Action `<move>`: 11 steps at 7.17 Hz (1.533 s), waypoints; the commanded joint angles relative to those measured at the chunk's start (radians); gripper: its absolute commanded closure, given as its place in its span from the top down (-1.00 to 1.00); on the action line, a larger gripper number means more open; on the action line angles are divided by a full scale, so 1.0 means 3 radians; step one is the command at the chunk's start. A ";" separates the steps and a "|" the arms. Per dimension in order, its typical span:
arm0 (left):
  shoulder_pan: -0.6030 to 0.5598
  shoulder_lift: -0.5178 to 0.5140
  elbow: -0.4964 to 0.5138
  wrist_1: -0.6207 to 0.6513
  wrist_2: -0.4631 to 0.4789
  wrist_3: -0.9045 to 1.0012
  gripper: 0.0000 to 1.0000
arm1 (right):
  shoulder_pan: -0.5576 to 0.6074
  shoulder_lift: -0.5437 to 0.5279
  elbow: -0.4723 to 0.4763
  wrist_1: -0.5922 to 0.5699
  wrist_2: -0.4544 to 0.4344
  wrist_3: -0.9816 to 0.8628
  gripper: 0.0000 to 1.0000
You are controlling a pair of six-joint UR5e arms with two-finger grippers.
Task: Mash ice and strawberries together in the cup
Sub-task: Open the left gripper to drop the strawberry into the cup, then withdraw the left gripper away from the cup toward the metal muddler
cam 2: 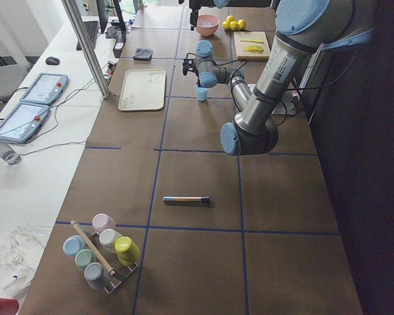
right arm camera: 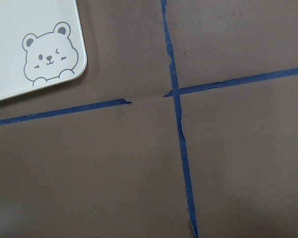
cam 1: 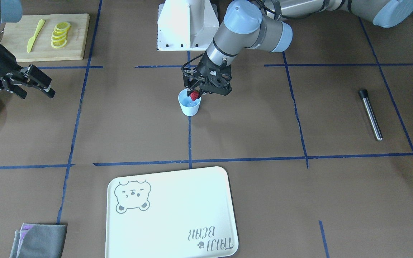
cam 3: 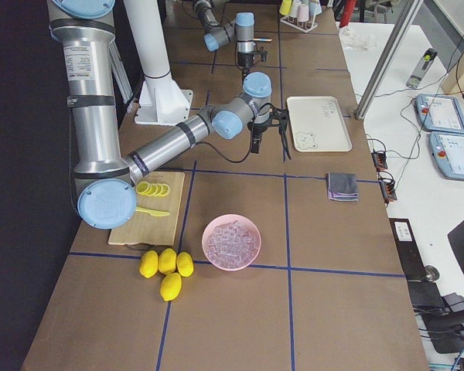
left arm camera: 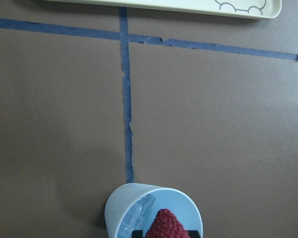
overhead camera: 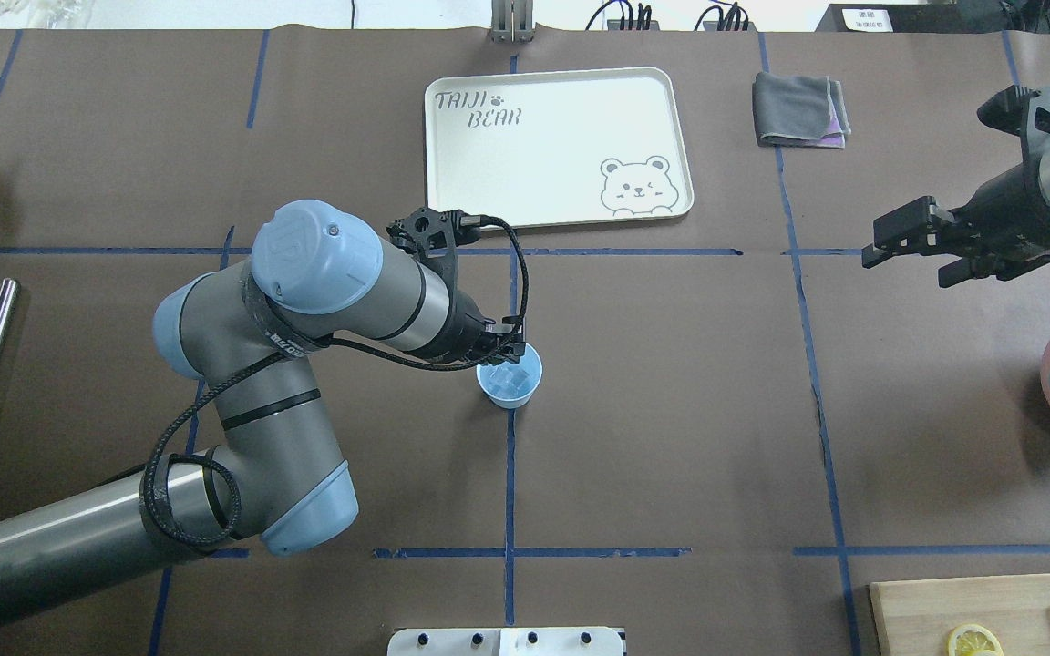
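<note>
The light blue cup (cam 1: pixel 190 106) stands at the table's middle on a blue tape line, with clear ice chunks (overhead camera: pixel 509 375) inside. My left gripper (cam 1: pixel 193 94) is opening to release the red strawberry (cam 1: pixel 194 96) just over the cup's rim. In the left wrist view the strawberry (left arm camera: pixel 164 226) hangs above the cup (left arm camera: pixel 120 208), beside the ice (left arm camera: pixel 136 216). My right gripper (cam 1: pixel 38 93) is open and empty, hovering well off to the robot's right, near the pink bowl.
A metal muddler with a black end (cam 1: pixel 370 114) lies on the robot's left side. A pink bowl of ice (cam 3: pixel 231 242), a cutting board (cam 1: pixel 77 39) with lemon slices and a yellow knife, a cream bear tray (cam 1: pixel 172 229) and a grey cloth (cam 1: pixel 39 240) are also on the table.
</note>
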 commanded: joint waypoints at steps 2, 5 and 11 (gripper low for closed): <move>0.0015 -0.0008 0.0034 -0.0020 -0.0004 0.0003 0.67 | 0.0003 0.0010 0.0001 0.0000 -0.0001 -0.0002 0.98; -0.0346 0.0362 -0.0169 0.0087 -0.0039 0.0079 0.66 | 0.0055 -0.0005 0.0006 0.0000 0.0005 -0.0033 0.98; -0.1623 0.1707 -0.0555 0.1080 -0.0381 0.2805 0.64 | 0.0106 -0.0026 0.0001 0.0000 -0.0001 -0.0059 0.98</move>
